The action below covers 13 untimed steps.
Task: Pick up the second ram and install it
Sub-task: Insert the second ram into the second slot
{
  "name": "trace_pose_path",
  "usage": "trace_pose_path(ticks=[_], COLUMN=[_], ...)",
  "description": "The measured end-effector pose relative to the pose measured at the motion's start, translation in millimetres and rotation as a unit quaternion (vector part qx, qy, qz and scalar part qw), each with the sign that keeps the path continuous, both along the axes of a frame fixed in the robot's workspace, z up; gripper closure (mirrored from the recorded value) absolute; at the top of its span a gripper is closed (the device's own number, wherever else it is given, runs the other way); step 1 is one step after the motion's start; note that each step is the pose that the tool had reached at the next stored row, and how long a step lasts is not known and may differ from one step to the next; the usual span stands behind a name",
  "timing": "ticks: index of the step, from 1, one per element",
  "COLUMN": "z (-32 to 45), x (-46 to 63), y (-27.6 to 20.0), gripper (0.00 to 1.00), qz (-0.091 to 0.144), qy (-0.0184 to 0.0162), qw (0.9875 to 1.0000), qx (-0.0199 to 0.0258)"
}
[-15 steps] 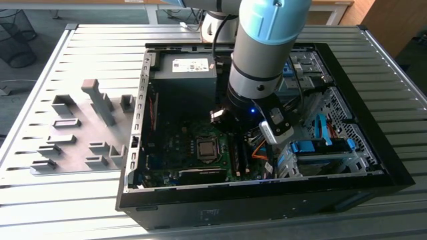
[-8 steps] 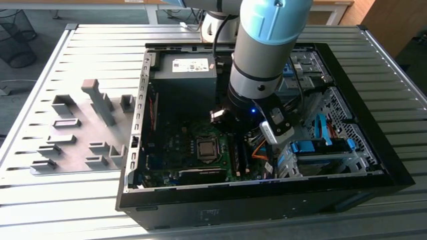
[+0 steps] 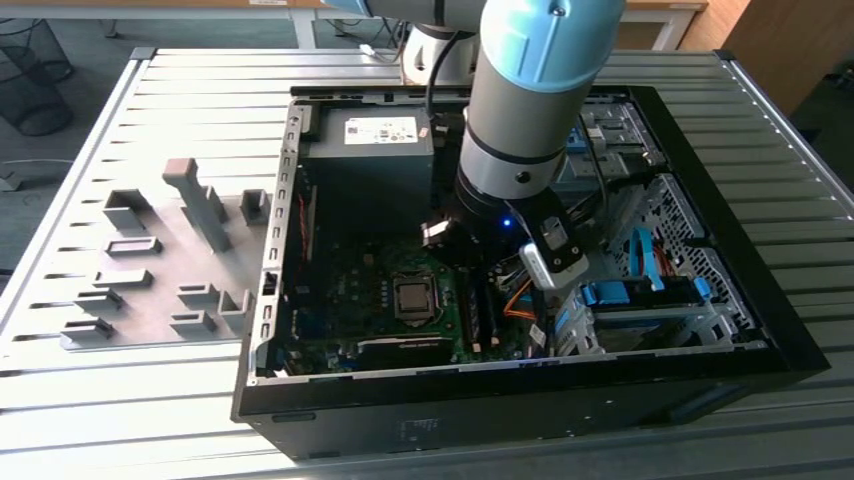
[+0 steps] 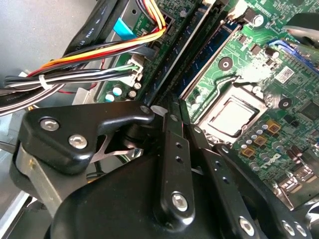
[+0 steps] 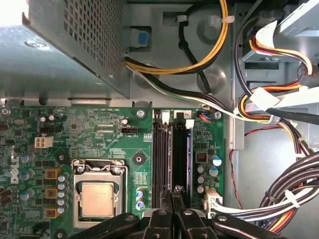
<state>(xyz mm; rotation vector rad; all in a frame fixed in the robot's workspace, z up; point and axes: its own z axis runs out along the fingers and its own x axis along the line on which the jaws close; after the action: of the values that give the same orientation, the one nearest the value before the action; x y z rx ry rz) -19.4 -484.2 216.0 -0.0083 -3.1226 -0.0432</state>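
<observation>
In the first wrist view the second ram (image 5: 180, 159) is a dark narrow stick standing along the memory slots (image 5: 162, 159), beside the square CPU socket (image 5: 97, 197). My gripper (image 5: 174, 194) has its fingers closed together on the stick's near end. In the second wrist view the gripper (image 4: 172, 107) shows its black fingers meeting just before the slots (image 4: 199, 59), with the socket (image 4: 231, 116) next to them. In the exterior view the gripper (image 3: 463, 252) reaches down into the open computer case (image 3: 801, 330), over the motherboard (image 3: 360, 295).
Bundles of coloured cables (image 5: 279, 199) lie close beside the slots. The power supply (image 3: 367, 140) fills the case's far corner, and a drive cage (image 3: 654, 300) sits toward the exterior view's right. A grey fixture with blocks (image 3: 160, 260) lies on the slatted table, toward the exterior view's left.
</observation>
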Motion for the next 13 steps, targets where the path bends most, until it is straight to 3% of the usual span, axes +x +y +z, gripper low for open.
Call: trace_pose_path(ticks=[13], z=[-2.8], x=[0.3], y=[-0.1], gripper=[0.88], qz=[0.000], qy=[0.0000], qw=[1.0000], qx=[-0.0007])
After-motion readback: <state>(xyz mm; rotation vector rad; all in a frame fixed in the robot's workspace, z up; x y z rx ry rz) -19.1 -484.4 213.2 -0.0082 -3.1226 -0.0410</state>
